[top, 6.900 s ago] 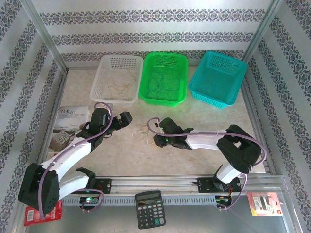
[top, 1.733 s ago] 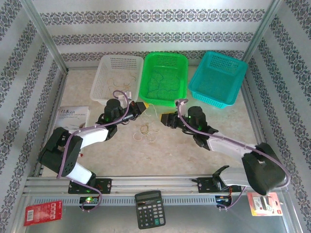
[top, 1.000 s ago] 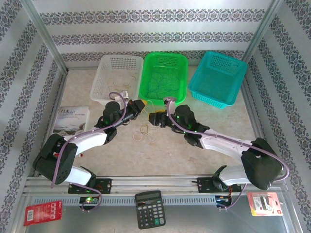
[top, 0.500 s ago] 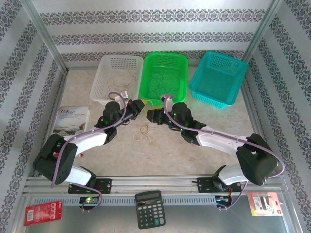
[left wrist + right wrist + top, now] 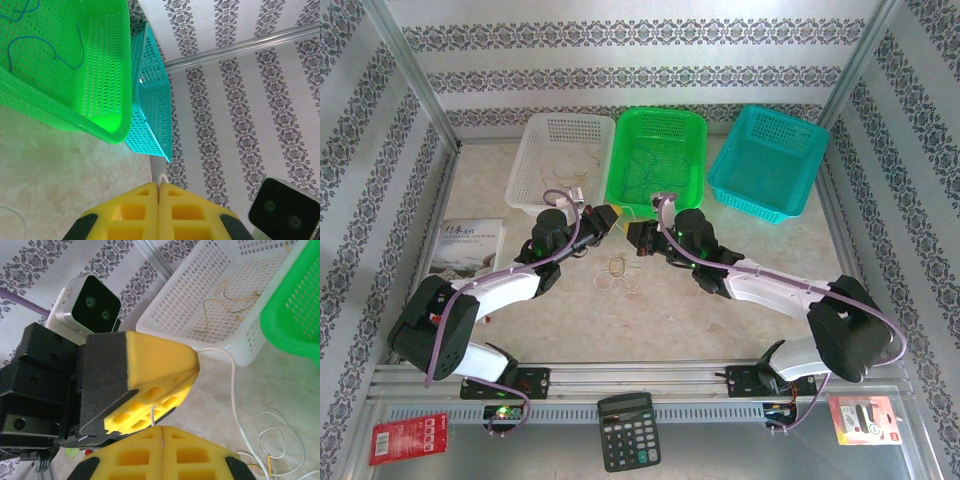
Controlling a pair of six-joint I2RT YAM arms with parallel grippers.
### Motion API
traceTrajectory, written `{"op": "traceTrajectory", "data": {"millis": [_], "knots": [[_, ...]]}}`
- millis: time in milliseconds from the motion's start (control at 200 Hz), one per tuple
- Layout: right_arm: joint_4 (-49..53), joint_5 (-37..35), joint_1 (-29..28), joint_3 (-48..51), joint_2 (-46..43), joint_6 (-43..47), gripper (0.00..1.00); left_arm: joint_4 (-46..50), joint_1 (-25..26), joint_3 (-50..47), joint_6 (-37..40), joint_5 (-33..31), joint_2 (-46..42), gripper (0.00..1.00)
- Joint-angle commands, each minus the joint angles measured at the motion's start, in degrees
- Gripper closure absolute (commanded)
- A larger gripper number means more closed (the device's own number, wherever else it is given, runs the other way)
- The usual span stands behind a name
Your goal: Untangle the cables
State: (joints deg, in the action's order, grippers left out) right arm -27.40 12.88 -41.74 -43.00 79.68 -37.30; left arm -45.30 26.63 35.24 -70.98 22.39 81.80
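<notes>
**Desk:** What surface and room frame the two arms?

**Photographer:** A pale, marbled table [image 5: 740,250], boxed in by aluminium posts. The walls are papered in grey damask stripes. A ribbed metal rail [image 5: 640,372] along the near edge carries both bases.

**Desk:** And the count?

**Photographer:** Three perforated plastic baskets stand in a row at the far side: a white basket [image 5: 525,170], a green basket [image 5: 655,209] and a teal basket [image 5: 760,213]. All three are rectangular with rounded corners. One black calculator [image 5: 630,443] sits at the near edge and one booklet [image 5: 465,245] lies at the left. There are two packets, a red packet [image 5: 408,437] at the near left and a second packet [image 5: 864,418] at the near right.

**Desk:** Where are the cables?

**Photographer:** The cables [image 5: 620,270] are thin, curly wire. A small knot of tan and whitish loops lies on the table just in front of the two grippers, near the green basket's front rim. Tan strands [image 5: 220,302] lie in the white basket and blue strands [image 5: 56,56] in the green one.

**Desk:** And the grippers?

**Photographer:** They sit close together above the loops. The left gripper [image 5: 159,185] has yellow, honeycombed foam pads [image 5: 160,370] pressed together. It nips a white strand [image 5: 234,385] that leaves its tip and trails down to the loops. The right gripper [image 5: 162,430] is likewise closed, and a thin strand [image 5: 152,415] runs into its seam. Whether that is the same strand cannot be told.
</notes>
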Motion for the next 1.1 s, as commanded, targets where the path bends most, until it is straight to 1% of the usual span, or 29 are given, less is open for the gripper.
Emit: {"op": "traceTrajectory", "data": {"millis": [0, 30, 55, 70, 115, 145, 200, 270, 345, 360, 545, 784, 1094], "knots": [[1.62, 0.07, 0.75, -3.09, -3.89, 1.59, 1.00, -2.16, 0.79, -0.19, 1.34, -0.13, -0.79, 0.85], [2.66, 0.27, 1.03, -3.75, -4.53, 1.92, 1.00, -2.04, 0.79, -0.24, 1.97, 0.01, -0.85, 0.70], [3.50, 0.45, 1.28, -4.23, -5.02, 2.12, 1.00, -1.99, 0.77, -0.21, 2.46, 0.10, -0.85, 0.62], [4.10, 0.54, 1.43, -4.56, -5.32, 2.29, 1.00, -1.88, 0.79, -0.26, 2.66, 0.25, -0.87, 0.55], [5.65, 0.95, 1.89, -5.57, -6.11, 2.63, 1.00, -1.37, 0.71, -0.26, 3.76, 0.40, -1.23, 0.39], [6.55, 1.20, 2.09, -6.12, -6.62, 2.75, 1.00, -0.76, 0.72, -0.30, 4.69, 0.51, -1.56, 0.31], [7.78, 1.54, 2.59, -7.01, -7.48, 2.98, 1.00, 0.92, 0.75, -0.44, 6.51, 0.48, -2.51, 0.20], [9.54, 2.14, 3.02, -8.28, -8.45, 3.26, 1.00, 3.49, 0.75, -0.97, 9.26, 0.41, -3.94, 0.11], [11.47, 2.41, 3.30, -9.81, -9.33, 3.82, 1.00, 6.43, 0.77, -1.57, 12.22, 0.42, -5.28, 0.04], [11.72, 2.48, 3.30, -10.03, -9.51, 3.92, 1.00, 6.89, 0.71, -1.77, 12.76, 0.37, -5.57, 0.01], [14.95, 2.75, 3.33, -13.96, -11.08, 5.23, 1.00, 13.61, 0.71, -4.18, 19.14, -2.01, -8.75, 0.00], [17.82, 3.41, 3.19, -18.52, -11.74, 6.12, 1.00, 20.02, 0.74, -5.87, 25.83, -2.51, -10.52, 0.00], [19.14, 5.31, 1.82, -23.81, -10.91, 6.14, 1.00, 29.09, 1.07, -2.63, 37.55, 0.02, -8.19, 0.00]]}}
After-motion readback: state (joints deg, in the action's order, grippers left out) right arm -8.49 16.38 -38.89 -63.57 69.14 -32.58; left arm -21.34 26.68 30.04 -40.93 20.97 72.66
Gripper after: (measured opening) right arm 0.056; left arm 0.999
